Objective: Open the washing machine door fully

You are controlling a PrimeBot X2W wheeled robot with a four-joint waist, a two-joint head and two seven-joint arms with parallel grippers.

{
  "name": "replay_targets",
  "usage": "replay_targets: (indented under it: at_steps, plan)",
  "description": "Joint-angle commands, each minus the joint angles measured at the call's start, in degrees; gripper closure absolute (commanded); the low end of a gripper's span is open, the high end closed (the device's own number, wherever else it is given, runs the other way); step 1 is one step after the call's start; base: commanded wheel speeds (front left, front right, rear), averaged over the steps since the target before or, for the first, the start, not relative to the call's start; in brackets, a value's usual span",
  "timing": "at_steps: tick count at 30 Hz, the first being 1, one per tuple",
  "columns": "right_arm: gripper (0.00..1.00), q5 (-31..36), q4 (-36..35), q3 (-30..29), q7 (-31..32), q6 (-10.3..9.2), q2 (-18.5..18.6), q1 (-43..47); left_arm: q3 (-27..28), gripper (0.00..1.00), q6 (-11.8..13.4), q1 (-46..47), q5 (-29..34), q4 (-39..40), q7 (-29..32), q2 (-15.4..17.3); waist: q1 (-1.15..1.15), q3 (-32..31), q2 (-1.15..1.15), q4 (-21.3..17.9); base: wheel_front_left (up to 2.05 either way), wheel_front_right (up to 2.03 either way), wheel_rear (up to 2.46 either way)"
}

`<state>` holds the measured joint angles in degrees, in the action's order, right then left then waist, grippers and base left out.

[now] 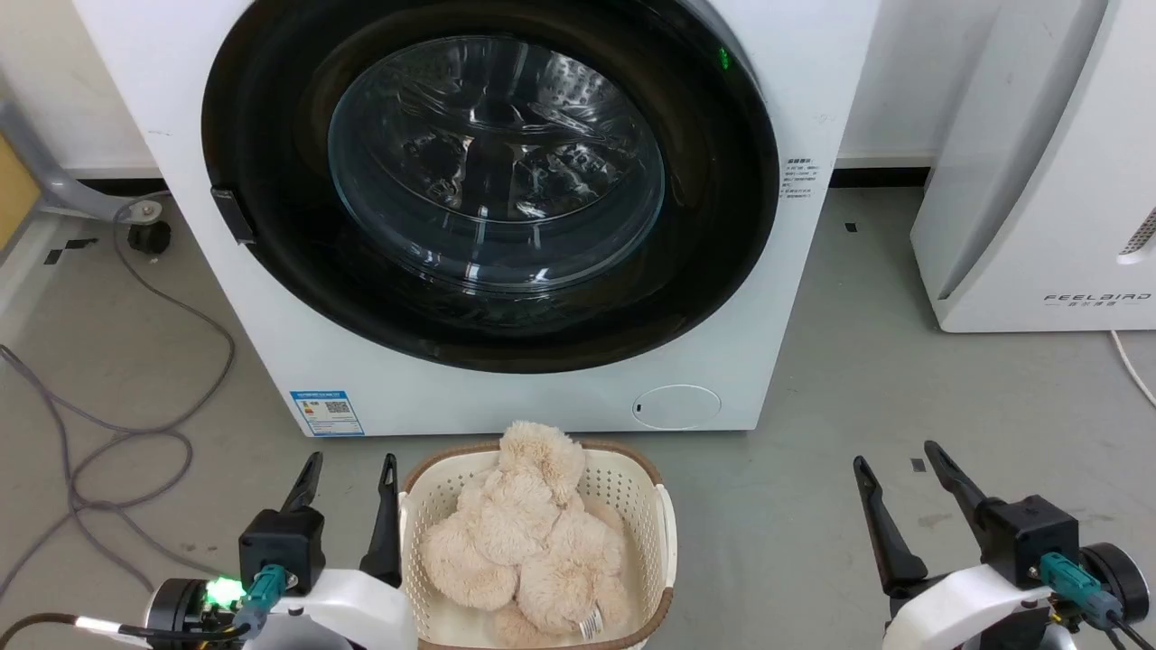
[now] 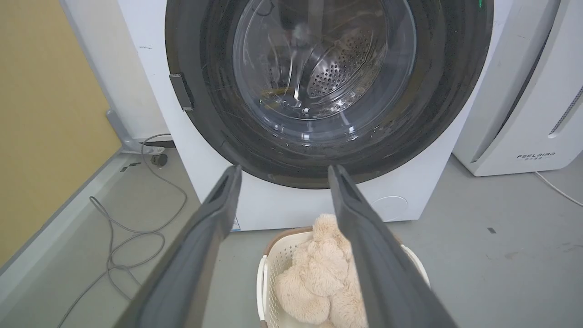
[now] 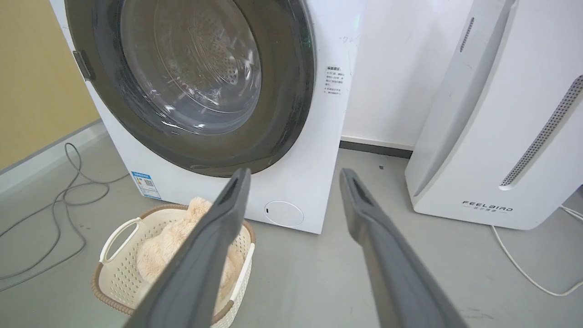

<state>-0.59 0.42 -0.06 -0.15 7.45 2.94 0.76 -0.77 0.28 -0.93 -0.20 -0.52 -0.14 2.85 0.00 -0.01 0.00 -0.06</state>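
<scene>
The basket (image 1: pixel 666 524) sits on the floor (image 1: pixel 813 406) just right of the left hand (image 1: pixel 352 457); the washing machine (image 1: pixel 542 402) stands ahead of that hand, behind the basket; the FEELBIRD appliance (image 1: pixel 1039 181) stands ahead of the right hand (image 1: pixel 894 452).

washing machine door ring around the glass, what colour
Glossy black on the large round washing machine door, best seen in the head view.

The top of the washing machine door (image 1: pixel 271 271) and of the washing machine (image 1: pixel 813 90) is cut off by the head view's edge. The small print (image 1: pixel 798 183) right of the door and the blue label (image 1: pixel 327 413) are too small to read.
</scene>
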Motion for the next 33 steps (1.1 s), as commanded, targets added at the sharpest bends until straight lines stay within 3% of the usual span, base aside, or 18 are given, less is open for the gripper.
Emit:
replay_targets:
  at_steps: [1, 6, 7, 8, 25, 33]
  plan:
    - [0.00, -0.5, 0.2, -0.2, -0.6, 0.00, 0.0, 0.3, -0.2, 0.00, 0.0, 0.3, -0.5, -0.4, -0.7, 0.0, 0.00, 0.0, 0.00, 0.0, 0.00, 0.00, 0.00]
    - [0.00, -1.0, 0.5, -0.3, -1.2, 0.00, 0.0, 0.5, -0.8, 0.00, -0.1, 0.5, -0.8, -0.8, -1.3, 0.0, 0.00, 0.0, 0.00, -0.1, 0.00, 0.00, 0.00]
    - [0.88, -1.1, 0.6, -0.3, -1.4, 0.00, 0.0, 0.5, -1.0, 0.00, -0.1, 0.6, -0.9, -0.9, -1.4, 0.0, 0.00, -0.1, 0.00, -0.1, 0.00, 0.00, 0.00]
    - [1.00, -1.2, 0.6, -0.3, -1.5, 0.00, 0.0, 0.6, -1.1, 0.00, -0.1, 0.6, -1.0, -1.0, -1.5, 0.0, 0.00, -0.1, 0.00, -0.1, 0.00, 0.00, 0.00]
    - [1.00, -4.4, 0.3, -0.6, -3.5, 0.01, 0.0, 0.9, -2.3, 0.00, 0.0, 1.1, -2.5, -1.9, -3.6, 0.0, 0.00, -0.2, 0.00, -0.3, 0.00, 0.00, 0.00]
    - [1.00, -10.2, 0.9, -1.5, -4.5, 0.01, 0.0, 0.0, -3.0, 0.00, 0.1, 1.5, -3.2, -2.1, -4.5, 0.0, 0.00, -0.1, 0.00, 0.0, 0.00, 0.00, 0.00]
